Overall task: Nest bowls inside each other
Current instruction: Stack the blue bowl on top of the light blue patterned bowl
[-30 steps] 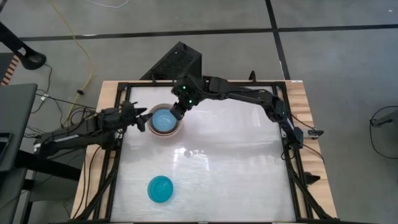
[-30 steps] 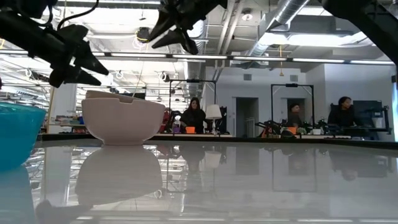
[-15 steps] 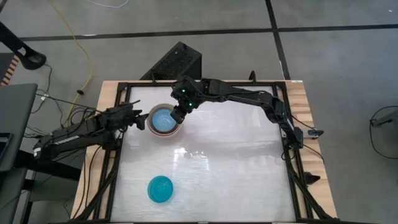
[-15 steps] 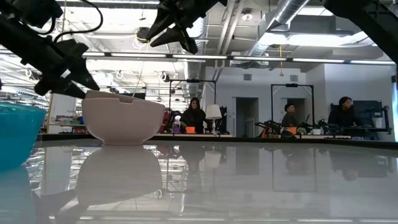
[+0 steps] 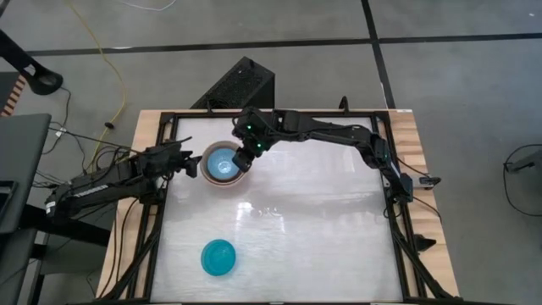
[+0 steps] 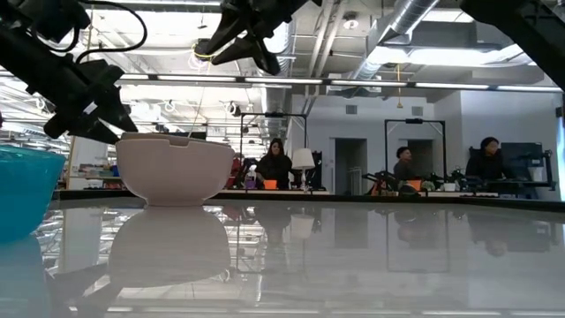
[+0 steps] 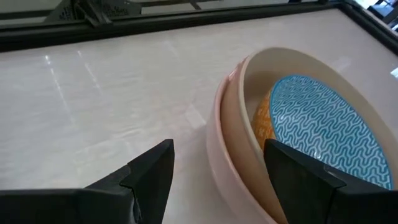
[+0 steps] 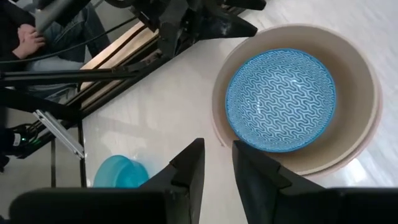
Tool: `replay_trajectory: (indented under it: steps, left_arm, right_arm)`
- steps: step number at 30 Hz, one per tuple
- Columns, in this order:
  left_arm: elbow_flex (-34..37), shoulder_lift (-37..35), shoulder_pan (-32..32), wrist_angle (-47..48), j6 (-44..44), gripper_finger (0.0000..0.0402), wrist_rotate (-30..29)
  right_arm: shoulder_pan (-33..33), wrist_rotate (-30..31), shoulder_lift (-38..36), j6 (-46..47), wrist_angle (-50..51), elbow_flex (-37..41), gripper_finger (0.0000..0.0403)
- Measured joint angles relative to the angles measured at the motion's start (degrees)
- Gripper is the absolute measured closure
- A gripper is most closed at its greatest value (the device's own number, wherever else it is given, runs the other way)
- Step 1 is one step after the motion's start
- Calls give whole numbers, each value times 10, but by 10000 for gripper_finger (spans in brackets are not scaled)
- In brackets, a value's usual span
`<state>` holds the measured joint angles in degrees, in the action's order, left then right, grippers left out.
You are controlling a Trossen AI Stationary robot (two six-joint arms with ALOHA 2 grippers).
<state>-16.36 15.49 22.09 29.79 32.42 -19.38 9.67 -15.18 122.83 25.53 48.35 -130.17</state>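
Near the table's far left stands a stack of nested bowls (image 5: 224, 165). A light blue patterned bowl (image 8: 280, 99) is innermost, with cream and pinkish bowls (image 7: 233, 134) around it. A teal bowl (image 5: 218, 257) sits alone on its base near the front edge. My left gripper (image 5: 196, 161) is open just left of the stack's rim, tipped down toward it, and no touch shows. My right gripper (image 8: 217, 149) hangs above the stack's far right rim, its fingers a little apart with nothing between them.
The white tabletop (image 5: 322, 220) spreads out to the right of the bowls inside a black frame (image 5: 398, 212). A black box (image 5: 241, 85) sits beyond the far edge. People sit in the room behind (image 6: 275, 163), and a person's hands (image 8: 25, 37) show off the table's left.
My left gripper has tipped its fingers downward and sunk a little toward the stack's left rim, staying open. The cream bowl has settled a little lower in the pinkish one; the teal bowl has not moved.
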Motion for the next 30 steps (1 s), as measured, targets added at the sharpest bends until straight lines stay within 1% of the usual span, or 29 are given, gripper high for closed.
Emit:
replay_trajectory:
  steps: [4, 6, 9, 11, 12, 14, 16, 17, 19, 22, 24, 27, 30]
  left_arm:
    - [0, -2, 0, -44, 0, 164, 0]
    - [0, -3, 0, -88, 0, 164, 1]
    - [0, -2, 0, -170, -8, 164, 30]
    - [0, -3, 0, -229, -25, 164, 69]
    - [0, -3, 0, -256, -36, 164, 99]
    - [0, -2, 0, -304, -68, 164, 175]
    - [0, -1, -1, -335, -84, 164, 238]
    - [0, 0, -1, -343, -86, 164, 254]
    - [0, 0, 0, -344, -87, 164, 261]
    - [0, 0, 0, -344, -93, 164, 261]
    - [0, 0, 0, -344, -95, 164, 264]
    - [0, 0, 0, -344, -95, 164, 287]
    - [0, 0, 0, -343, -95, 164, 322]
  right_arm:
    - [-4, -5, 0, 4, 19, 0, 285]
    - [-14, -16, 0, 5, 28, 0, 285]
    - [-44, -25, 1, 5, 36, 0, 285]
    - [-67, -24, 2, 5, 39, 1, 285]
    - [-79, -17, 2, 5, 37, 4, 285]
    - [-102, 9, 2, 10, 29, 11, 285]
    - [-121, 50, 3, 21, 28, 12, 285]
    - [-128, 70, 3, 30, 27, 12, 284]
    - [-138, 99, 9, 45, 17, 12, 282]
    - [-145, 102, 14, 58, 23, 13, 268]
    - [-151, 102, 29, 61, 12, 11, 251]
    - [-172, 96, 52, 66, 3, 12, 217]
    - [-203, 87, 83, 90, -34, 12, 183]
